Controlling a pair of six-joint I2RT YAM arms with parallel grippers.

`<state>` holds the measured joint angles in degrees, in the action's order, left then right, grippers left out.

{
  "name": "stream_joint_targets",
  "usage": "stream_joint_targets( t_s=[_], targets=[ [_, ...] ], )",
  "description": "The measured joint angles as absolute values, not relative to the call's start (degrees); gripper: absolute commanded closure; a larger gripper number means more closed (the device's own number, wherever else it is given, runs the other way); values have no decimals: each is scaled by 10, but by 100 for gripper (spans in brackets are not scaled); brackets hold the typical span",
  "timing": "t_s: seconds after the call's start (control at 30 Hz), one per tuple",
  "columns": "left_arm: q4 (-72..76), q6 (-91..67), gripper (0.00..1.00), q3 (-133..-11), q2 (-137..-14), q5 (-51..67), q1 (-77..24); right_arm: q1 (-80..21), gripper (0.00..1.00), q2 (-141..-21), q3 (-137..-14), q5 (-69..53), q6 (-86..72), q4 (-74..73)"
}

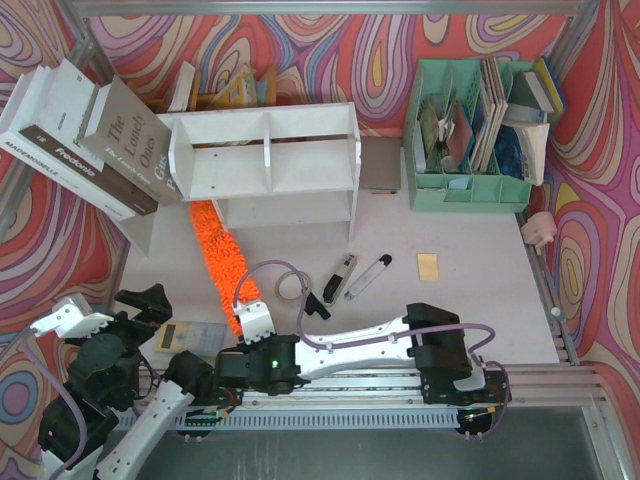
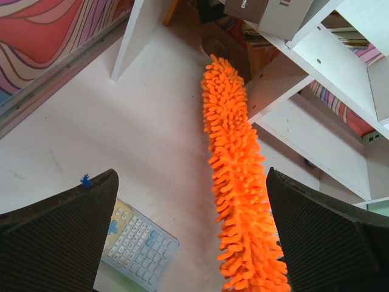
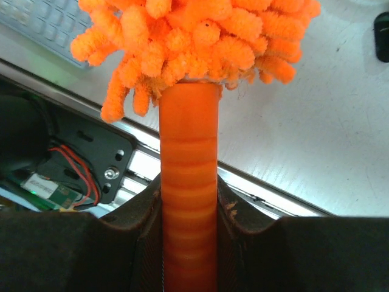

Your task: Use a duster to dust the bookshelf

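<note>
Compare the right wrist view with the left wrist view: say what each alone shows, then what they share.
Right wrist only: the orange handle clamped in the shut right gripper. Left wrist only: the white bookshelf and the open, empty left gripper. Both: the fluffy orange duster and the calculator.

"The Lonely Ones" on grey book (image 1: 128, 142); seemingly "Fredonia" on dark brown book (image 1: 52, 108)

Swirling red, orange and purple patterned walls (image 1: 400, 40), pale tabletop (image 1: 470, 300), aluminium frame rail (image 1: 330, 7) overhead, even light
</note>
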<state>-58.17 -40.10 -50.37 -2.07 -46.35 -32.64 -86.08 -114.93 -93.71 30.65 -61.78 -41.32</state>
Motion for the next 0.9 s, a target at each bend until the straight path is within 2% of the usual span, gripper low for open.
stream_joint_targets(
  t_s=[0.27, 0.6, 0.9],
  targets=[
    [-582, -401, 2, -504, -21, -464, -326, -849, 100, -1169, -938, 274, -618, -414],
    [-582, -401, 2, -504, -21, -464, -326, -881, 100, -1146, -938, 343, -605, -408],
    [-582, -401, 2, -504, -21, -464, -326, -866, 100, -1142, -932, 328, -592, -412]
  ],
)
